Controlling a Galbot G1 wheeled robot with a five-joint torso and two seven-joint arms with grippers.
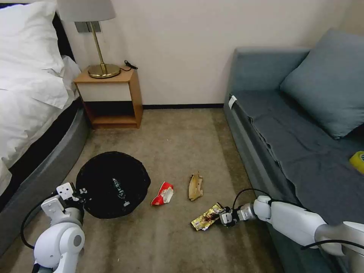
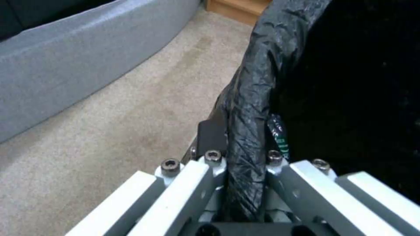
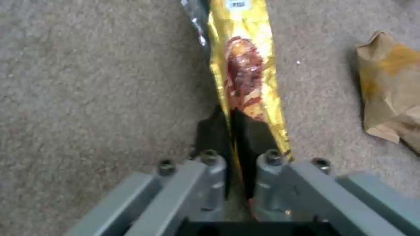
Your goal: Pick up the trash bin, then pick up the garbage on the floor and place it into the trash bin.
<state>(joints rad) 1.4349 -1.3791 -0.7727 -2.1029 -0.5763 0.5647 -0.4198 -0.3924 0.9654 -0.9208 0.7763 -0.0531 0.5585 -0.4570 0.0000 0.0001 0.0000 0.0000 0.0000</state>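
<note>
The trash bin (image 1: 112, 184), lined with a black bag, sits on the carpet with a clear bottle (image 1: 120, 188) inside. My left gripper (image 1: 80, 194) is shut on the bin's bagged rim (image 2: 247, 131) at its near-left side. The green-labelled bottle (image 2: 280, 137) shows just inside that rim. My right gripper (image 1: 221, 217) is closing on the end of the gold-brown snack wrapper (image 1: 206, 217), whose foil (image 3: 245, 65) runs out from between the black pads. The red-and-white wrapper (image 1: 163, 193) and the tan peel-like scrap (image 1: 195, 185) lie on the floor between bin and sofa. The scrap (image 3: 389, 88) lies beside the gold wrapper.
A grey bed base (image 1: 41, 167) curves close on the left of the bin. The blue sofa (image 1: 288, 125) runs along the right, with a yellow tape roll (image 1: 357, 160) on its seat. A wooden nightstand (image 1: 110, 99) with a lamp stands at the far wall.
</note>
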